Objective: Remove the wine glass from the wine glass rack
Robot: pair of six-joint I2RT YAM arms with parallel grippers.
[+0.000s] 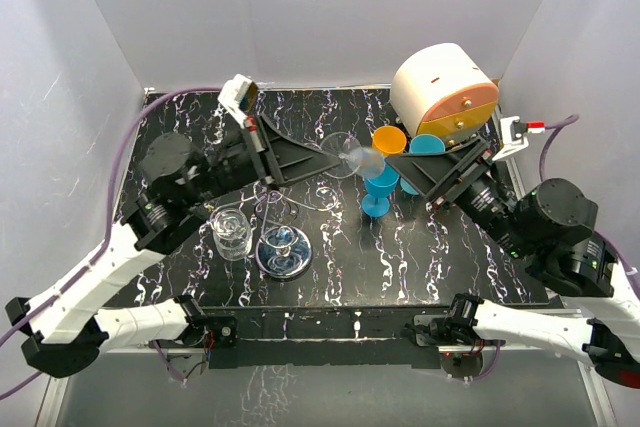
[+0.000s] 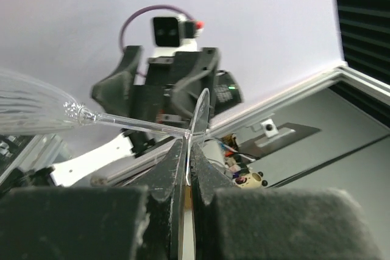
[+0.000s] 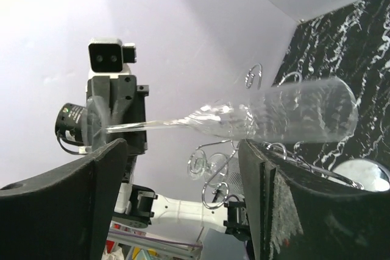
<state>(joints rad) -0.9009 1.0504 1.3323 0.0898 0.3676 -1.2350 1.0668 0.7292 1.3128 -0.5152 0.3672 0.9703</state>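
The clear wine glass (image 1: 352,158) lies level in the air between my two grippers, above the table. My left gripper (image 1: 325,159) is shut on its flat foot; in the left wrist view the fingers (image 2: 173,162) pinch the foot edge-on and the stem (image 2: 134,123) runs left to the bowl. My right gripper (image 1: 402,169) stands open, its fingertips just short of the glass (image 3: 292,114), not gripping it. The wine glass rack (image 1: 284,250), silver wire on a shiny round base, stands below and left of the glass.
Another clear glass (image 1: 230,232) sits by the rack's left side, and one more hangs on a scroll arm (image 3: 207,165). A blue goblet (image 1: 380,187), an orange cup (image 1: 389,139), a teal cup (image 1: 427,144) and a white-and-orange round box (image 1: 443,92) crowd the back right.
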